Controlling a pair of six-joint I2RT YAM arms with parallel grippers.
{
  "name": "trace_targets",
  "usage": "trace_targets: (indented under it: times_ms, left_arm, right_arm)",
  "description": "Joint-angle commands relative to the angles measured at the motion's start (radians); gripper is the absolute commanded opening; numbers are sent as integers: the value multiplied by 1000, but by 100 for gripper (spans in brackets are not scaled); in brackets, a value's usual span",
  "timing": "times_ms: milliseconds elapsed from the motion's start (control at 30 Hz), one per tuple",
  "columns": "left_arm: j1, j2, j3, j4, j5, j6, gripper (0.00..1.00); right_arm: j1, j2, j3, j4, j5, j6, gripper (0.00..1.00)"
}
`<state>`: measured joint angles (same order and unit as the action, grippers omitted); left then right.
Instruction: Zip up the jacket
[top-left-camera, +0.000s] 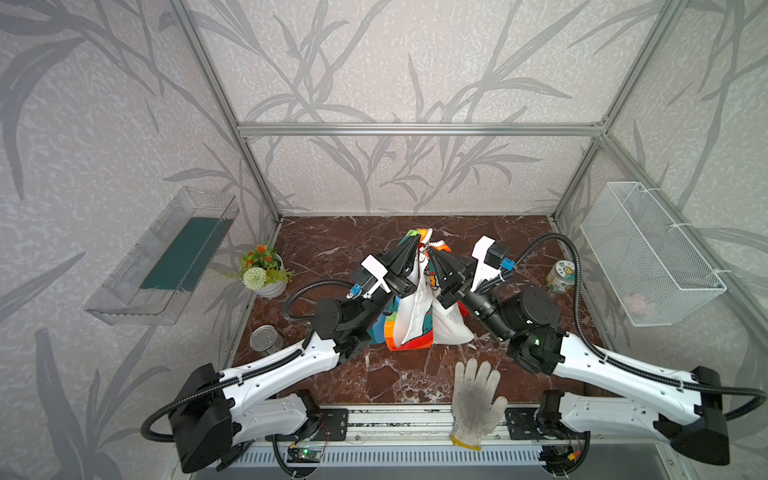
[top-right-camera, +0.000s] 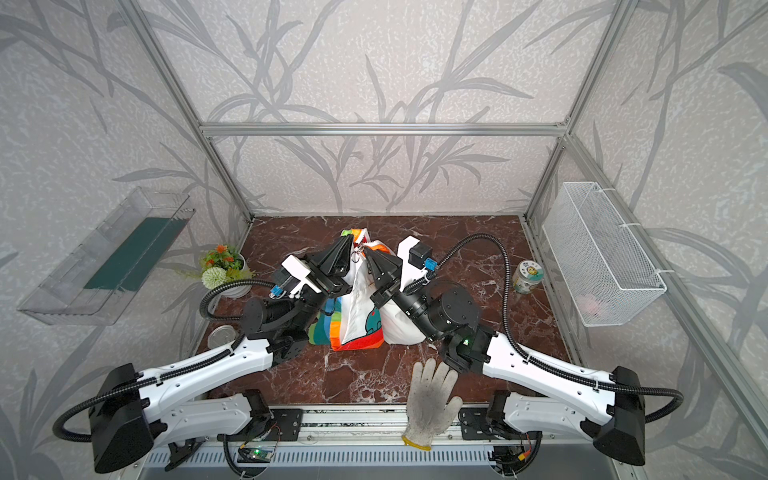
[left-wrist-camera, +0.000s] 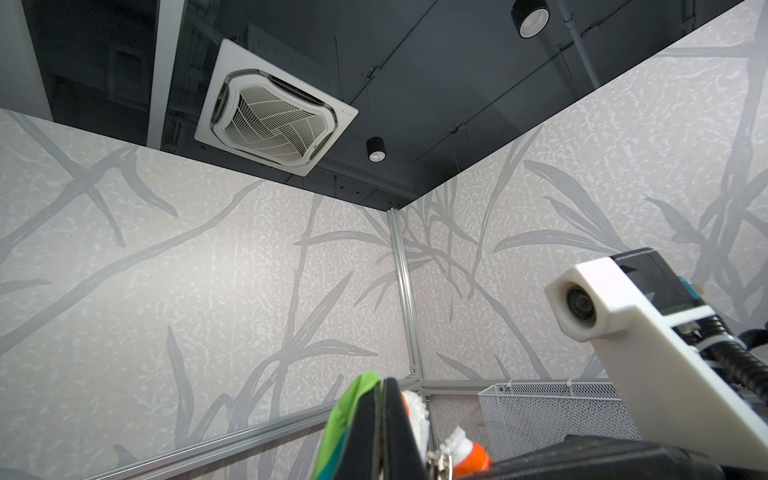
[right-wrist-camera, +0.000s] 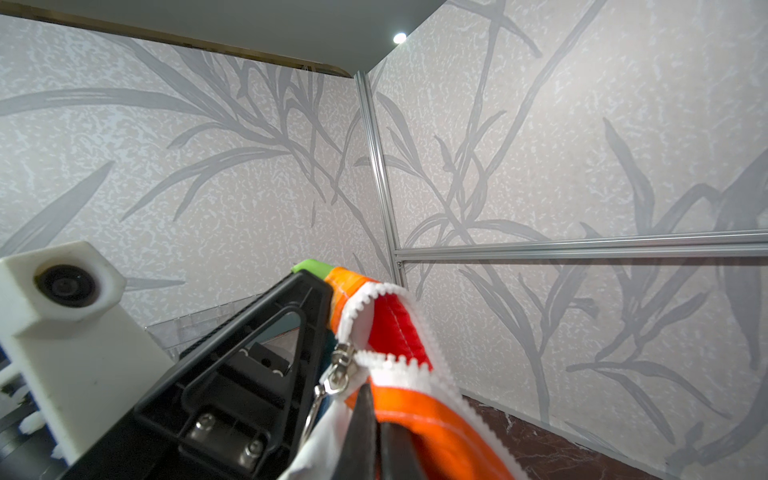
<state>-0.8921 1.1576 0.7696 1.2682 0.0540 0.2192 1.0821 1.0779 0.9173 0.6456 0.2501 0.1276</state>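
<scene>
Currently: jacket held up by both grippers, mid-table

The jacket (top-left-camera: 415, 320) hangs at the centre of the marble table (top-left-camera: 332, 374), with its striped hem down at the surface. The left gripper (top-left-camera: 414, 241) is clamped together on the green-and-orange top edge. Just beside it, the right gripper (top-left-camera: 432, 252) is pinched on the orange edge by the white zipper teeth (right-wrist-camera: 386, 291). The metal slider (right-wrist-camera: 338, 368) with its ring pull sits between the two tips. Above the slider the teeth stand apart. A dirty white glove (top-left-camera: 473, 403) lies apart from the jacket at the table's front edge.
</scene>
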Motion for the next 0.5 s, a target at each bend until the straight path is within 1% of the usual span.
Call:
trace_targets:
  times_ms: [0, 467]
  left_arm:
    - [-7, -2, 32, 59, 4, 33, 0]
    - [-11, -1, 36, 65, 2, 32, 0]
  right_arm:
    - [9, -32, 23, 47, 10, 6, 0]
    - [10, -34, 2, 25, 6, 20, 0]
